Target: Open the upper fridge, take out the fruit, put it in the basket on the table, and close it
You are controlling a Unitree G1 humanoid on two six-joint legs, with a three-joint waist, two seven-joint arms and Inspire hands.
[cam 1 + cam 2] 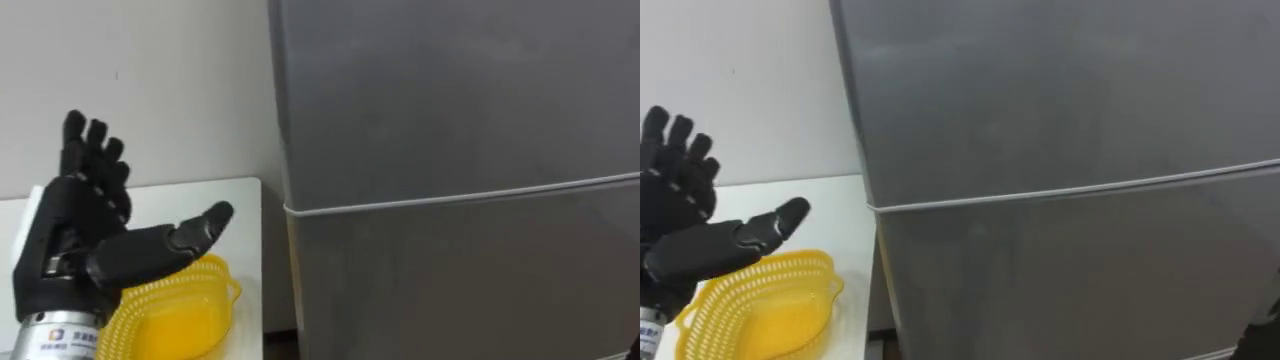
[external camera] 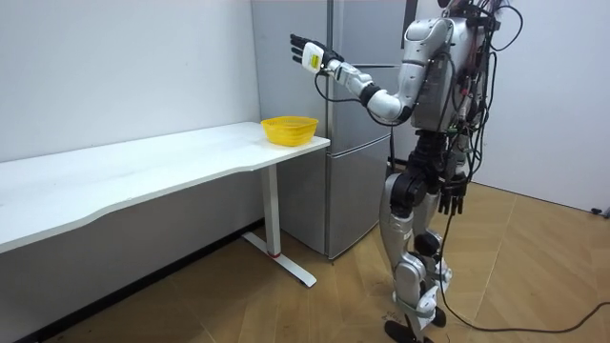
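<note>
1. My left hand [image 1: 75,235] is up with fingers spread wide, holding nothing, high over the yellow basket [image 1: 185,310] at the counter [image 1: 240,200] end.
2. My right hand [image 2: 452,202] hangs by the hip; it is open.
3. The upper fridge door [image 1: 450,100] is shut, so the item is hidden behind it.
4. Risk: I see no handle, so the hand may slip off the door edge, or the arm may clip the basket

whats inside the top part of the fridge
Nothing inside can be seen. The fridge is shut, upper and lower doors both, so only its grey front shows and the contents are hidden. The left hand is raised open near it, not on the door.
</note>
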